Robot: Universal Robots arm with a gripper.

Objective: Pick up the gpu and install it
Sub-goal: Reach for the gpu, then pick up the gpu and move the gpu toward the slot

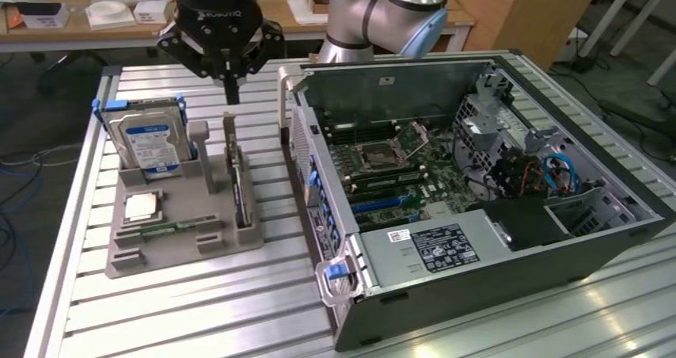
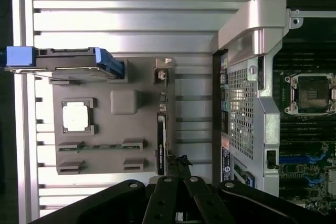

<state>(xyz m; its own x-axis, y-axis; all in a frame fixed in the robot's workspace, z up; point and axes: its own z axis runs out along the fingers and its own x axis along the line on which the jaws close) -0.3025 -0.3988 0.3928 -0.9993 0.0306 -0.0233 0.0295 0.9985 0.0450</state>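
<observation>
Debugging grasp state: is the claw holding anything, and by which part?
Nothing. The claw is shut, above the gpu, which stands on edge in the grey tray.

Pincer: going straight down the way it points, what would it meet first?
Probably the gpu, standing on edge in the grey holder right below the shut pincer. Depth is unclear, so it may land just off the card's end.
</observation>
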